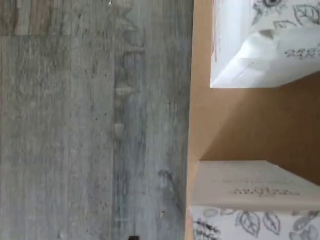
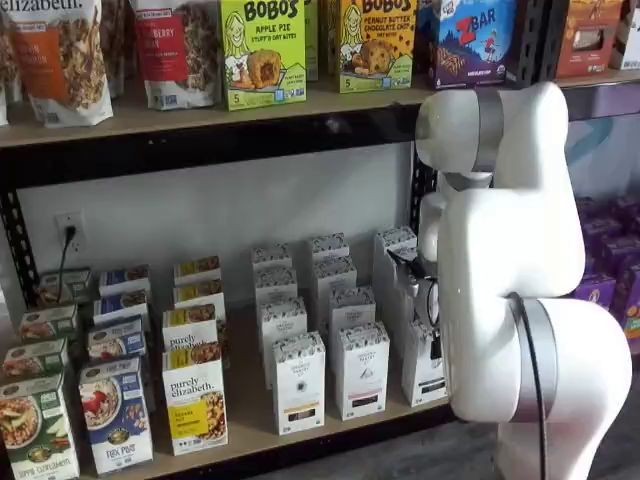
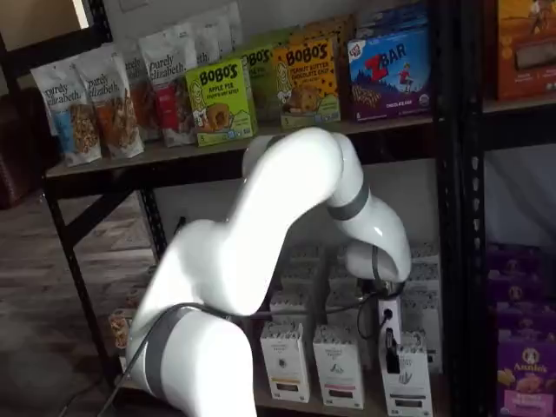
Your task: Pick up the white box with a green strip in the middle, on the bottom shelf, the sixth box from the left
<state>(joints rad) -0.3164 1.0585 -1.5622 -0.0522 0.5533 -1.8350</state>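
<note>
Your white arm (image 2: 510,290) fills the right of one shelf view and crosses the middle of the other, bent down toward the bottom shelf (image 2: 250,400). That shelf carries rows of small white boxes with leaf prints. The target box (image 3: 407,378) stands at the front right end of those rows, the arm's wrist directly before it. The fingers (image 3: 390,354) hang black against the box front; you cannot tell whether they are spread or pressed together. The wrist view shows grey plank floor (image 1: 90,130), the shelf edge and two leaf-printed box tops
</note>
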